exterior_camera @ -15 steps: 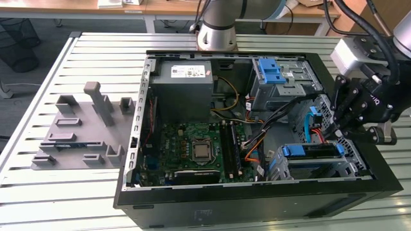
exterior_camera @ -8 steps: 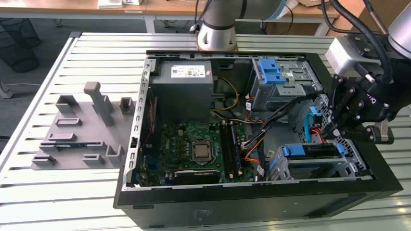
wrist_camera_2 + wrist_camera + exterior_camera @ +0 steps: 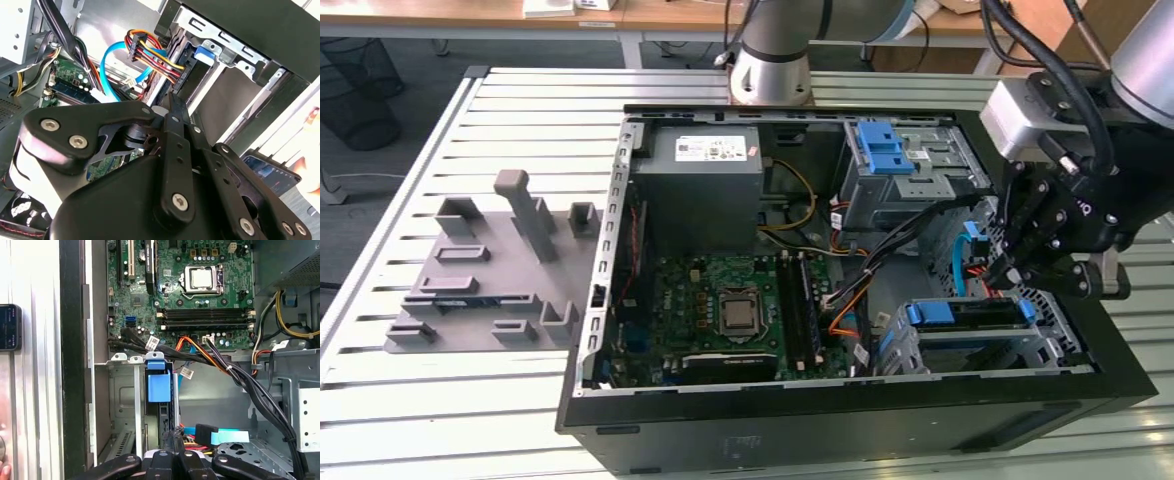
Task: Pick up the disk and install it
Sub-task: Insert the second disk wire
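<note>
Your gripper hangs over the case's drive bay holding the disk; its fingers look closed, gripping nothing

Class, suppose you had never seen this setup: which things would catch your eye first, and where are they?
The open computer case on the slatted table, its green motherboard exposed. The black gripper hangs over the drive bay at the exterior view's right, where a blue-handled disk sits in the cage.

power supply: white sticker on top, print illegible | motherboard, beside the power supply: small white markings, unreadable | cable tags at the motherboard's edge: white, nothing legible | no readable text anywhere
</note>
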Controlling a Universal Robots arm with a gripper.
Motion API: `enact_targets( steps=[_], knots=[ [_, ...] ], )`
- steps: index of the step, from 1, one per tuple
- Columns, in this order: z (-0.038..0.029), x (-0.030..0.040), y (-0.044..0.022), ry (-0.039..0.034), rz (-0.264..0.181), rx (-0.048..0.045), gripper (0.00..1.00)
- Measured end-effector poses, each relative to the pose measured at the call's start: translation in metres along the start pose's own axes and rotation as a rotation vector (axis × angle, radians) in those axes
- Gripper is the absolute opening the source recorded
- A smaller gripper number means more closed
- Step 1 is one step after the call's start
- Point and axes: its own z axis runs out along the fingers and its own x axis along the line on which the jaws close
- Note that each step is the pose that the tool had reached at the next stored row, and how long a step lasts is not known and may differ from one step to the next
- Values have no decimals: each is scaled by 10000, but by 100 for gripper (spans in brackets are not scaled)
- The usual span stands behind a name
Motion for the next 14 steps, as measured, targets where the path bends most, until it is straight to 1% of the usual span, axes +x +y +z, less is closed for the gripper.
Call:
enact_targets(
  steps=[2,6,9,10,11,14],
  knots=[
    [-38,-1,1,-2,-2,10,11],
    [-135,-2,4,-2,-1,17,11],
    [-165,-2,12,-3,1,28,11],
    [-165,-2,24,-7,-1,54,11],
    [-164,0,48,-11,-3,105,11],
    [-163,6,140,-22,-7,338,11]
  ],
)
